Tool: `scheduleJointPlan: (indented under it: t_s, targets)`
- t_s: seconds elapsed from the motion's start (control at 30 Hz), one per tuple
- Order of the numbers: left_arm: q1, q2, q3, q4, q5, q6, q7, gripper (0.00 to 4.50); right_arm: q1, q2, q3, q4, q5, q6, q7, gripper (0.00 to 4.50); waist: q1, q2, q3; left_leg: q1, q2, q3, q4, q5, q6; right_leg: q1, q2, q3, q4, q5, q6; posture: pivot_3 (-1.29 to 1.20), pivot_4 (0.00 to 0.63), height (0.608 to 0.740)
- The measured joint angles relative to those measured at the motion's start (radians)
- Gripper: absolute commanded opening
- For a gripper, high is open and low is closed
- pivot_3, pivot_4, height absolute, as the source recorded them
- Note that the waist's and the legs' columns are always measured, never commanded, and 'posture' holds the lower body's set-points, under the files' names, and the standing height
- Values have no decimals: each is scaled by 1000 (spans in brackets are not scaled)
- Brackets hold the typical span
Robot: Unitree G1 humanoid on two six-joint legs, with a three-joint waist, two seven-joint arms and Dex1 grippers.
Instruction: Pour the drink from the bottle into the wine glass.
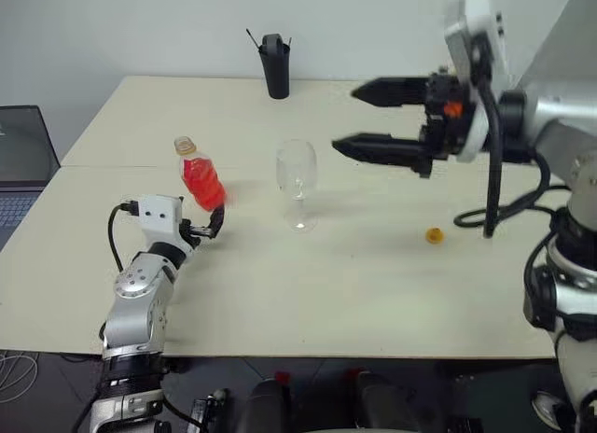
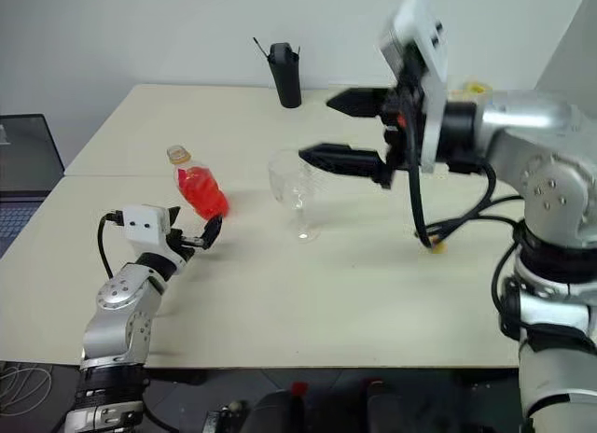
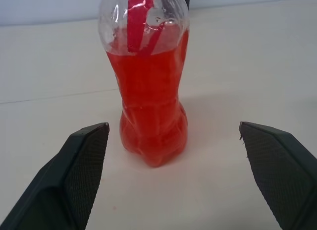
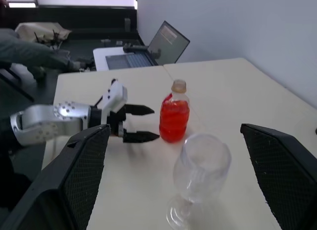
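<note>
**Lining up on the bottle, cap off**

My left gripper (image 1: 216,224) sits spread wide just short of the bottle (image 1: 199,174) near the table's (image 1: 308,293) left edge, ready to close. Glass (image 1: 297,183) stands mid-table, empty. Right gripper (image 1: 359,121), jaws apart, hangs above it, holding nothing

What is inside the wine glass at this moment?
The wine glass looks empty; the table shows through its clear bowl. The red drink is all inside the bottle, which stands beside the glass.
</note>
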Motion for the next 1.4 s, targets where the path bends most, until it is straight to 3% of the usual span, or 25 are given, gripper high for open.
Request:
scheduleJointPlan:
  t_s: [0.2, 0.83, 0.97, 1.13, 1.3, 1.4]
  targets:
    - [-59, 19, 1, 94, 11, -55, -9, 4500, -23, -2, 80, 50, 11, 5, -7, 4491, 3, -1, 0, -1, 0, 0, 0, 0, 0, 0, 0, -1, 0, 0, 0, 0, 150, 740]
    - [-400, 36, -70, 576, 99, -254, -51, 4500, -16, -3, 96, 62, 12, -4, -67, 4491, 2, -1, 0, -2, 0, 0, 0, 0, 0, -1, 1, -2, 0, 0, 0, 0, 150, 740]
    - [-434, 33, -88, 650, 115, -297, -56, 3635, -15, -6, 97, 62, 10, -15, -71, 4500, 2, -1, 0, -2, 0, 0, 0, 0, 0, -2, 1, -2, 0, 0, 0, 0, 150, 740]
    - [-457, 33, -89, 697, 118, -339, -59, 2103, 9, -19, 97, 55, 9, -28, -80, 4500, 2, -1, 0, -3, 0, 0, 0, 0, 0, -2, 1, -2, 0, 0, 0, 0, 150, 740]
    - [-460, 35, -88, 718, 114, -363, -80, 1243, 99, -53, 64, -21, 15, -54, -92, 4500, 3, -1, 0, -5, 0, -1, 1, 0, 0, -2, 1, -3, -1, 0, 0, 0, 150, 740]
    - [-461, 39, -87, 718, 110, -365, -107, 1007, 201, -77, 27, -90, 18, -84, -97, 4500, 4, -1, 0, -6, 0, -2, 3, 0, 0, -3, 1, -4, -1, 0, 0, 0, 150, 740]
